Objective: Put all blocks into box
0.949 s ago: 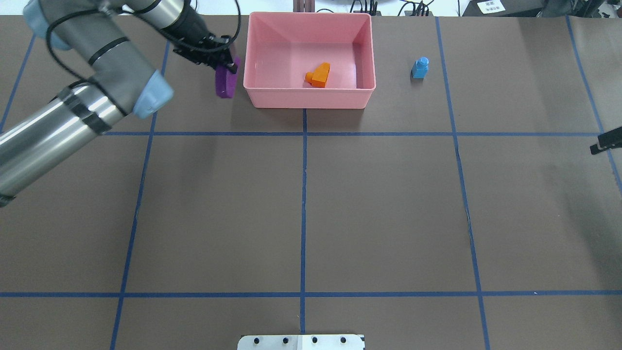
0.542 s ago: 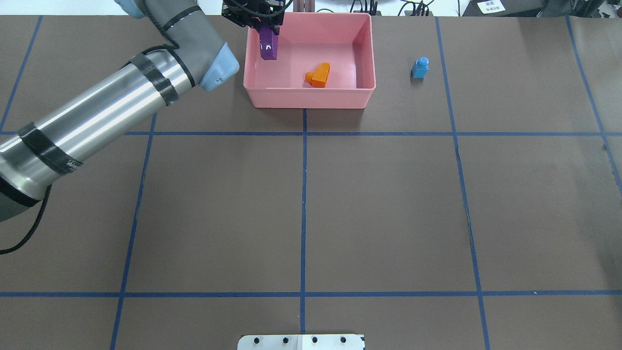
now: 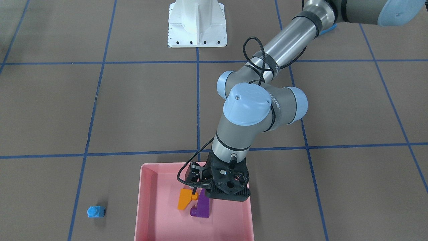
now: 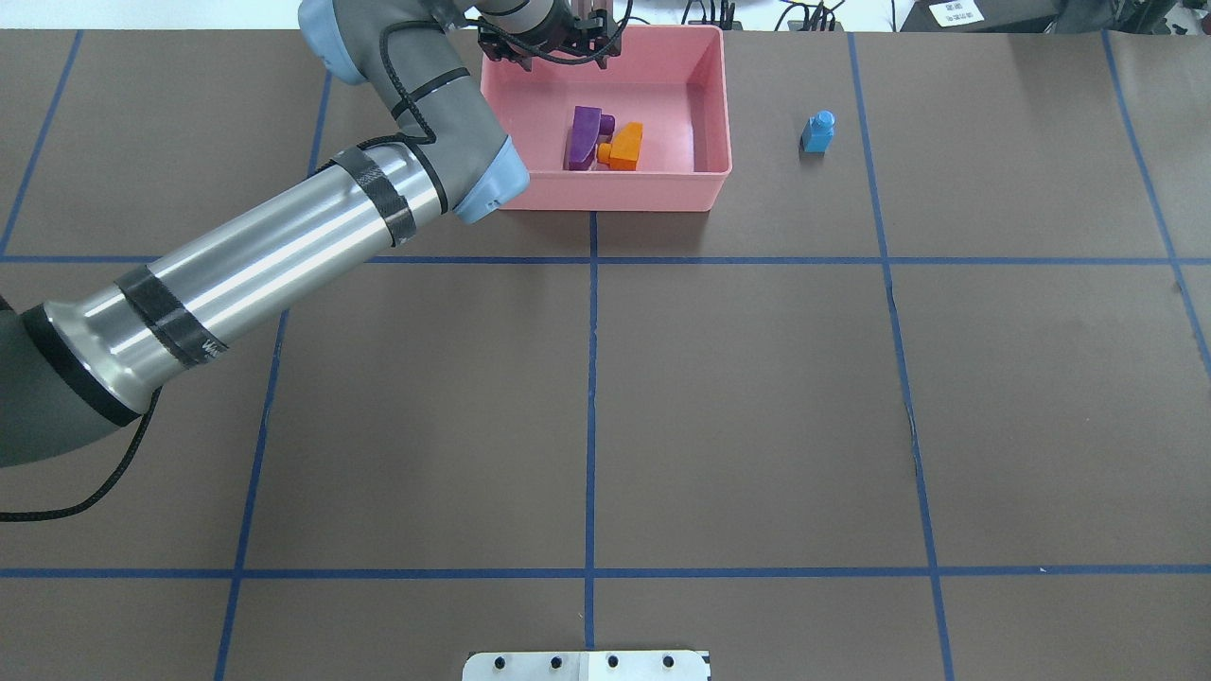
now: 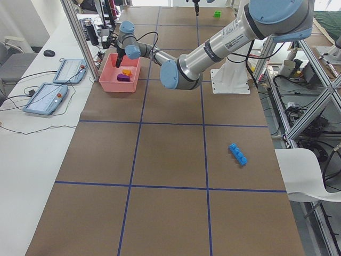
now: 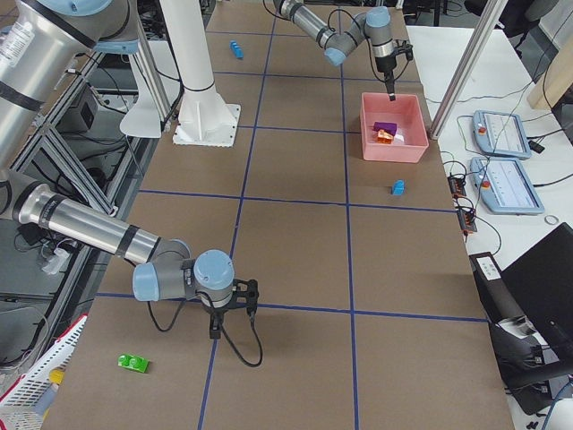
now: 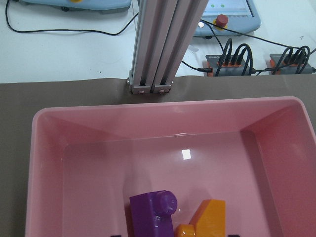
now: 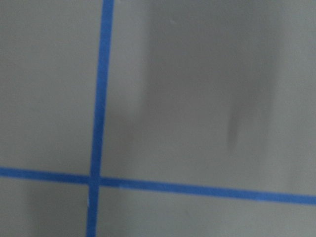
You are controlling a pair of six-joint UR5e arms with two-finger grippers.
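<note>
— Front-facing view?
— The left gripper [image 3: 210, 195] hangs over the box [image 3: 142, 201], jaws apart, empty; the purple brick [image 3: 202, 207] and orange brick [image 3: 184, 199] lie side by side inside it.
— Overhead?
— The small blue brick [image 4: 818, 132] stands outside the box, off its right wall.
— Sides?
— The long blue brick [image 5: 237, 154] and green brick [image 6: 132, 363] lie far from the box; the right gripper [image 6: 231, 327], I cannot tell its spread.

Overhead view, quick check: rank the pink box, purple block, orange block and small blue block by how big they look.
1. pink box, by far
2. purple block
3. orange block, close to the purple one
4. small blue block, smallest
</note>
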